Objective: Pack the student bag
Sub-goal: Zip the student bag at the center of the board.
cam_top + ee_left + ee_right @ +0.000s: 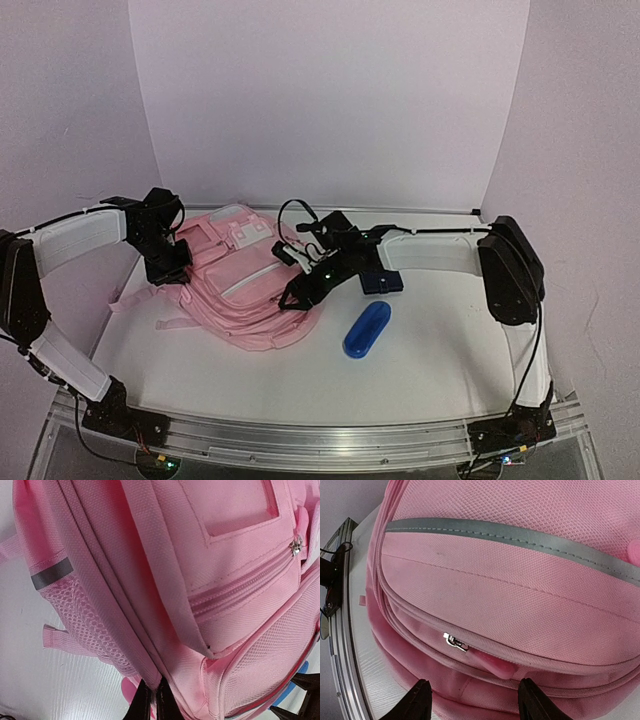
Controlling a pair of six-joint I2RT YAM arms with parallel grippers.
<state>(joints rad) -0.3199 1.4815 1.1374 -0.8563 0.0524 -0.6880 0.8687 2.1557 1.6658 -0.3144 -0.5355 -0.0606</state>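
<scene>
The student bag (245, 285) is a large pink backpack lying flat on the white table, left of centre. My left gripper (170, 268) is at the bag's left side. In the left wrist view that gripper (152, 702) is shut on a fold of the student bag's (200, 580) pink fabric at a seam. My right gripper (296, 293) hovers at the bag's right edge. Its jaws (476, 702) stand open, with nothing between them, just in front of a silver zip slider (454, 641) and its pink pull tab (496, 666).
A bright blue oblong case (367, 330) lies on the table (430, 370) right of the bag. A dark blue flat object (382, 282) lies behind it, under the right arm. An aluminium rail (320, 435) runs along the near edge. White walls close in the back and sides.
</scene>
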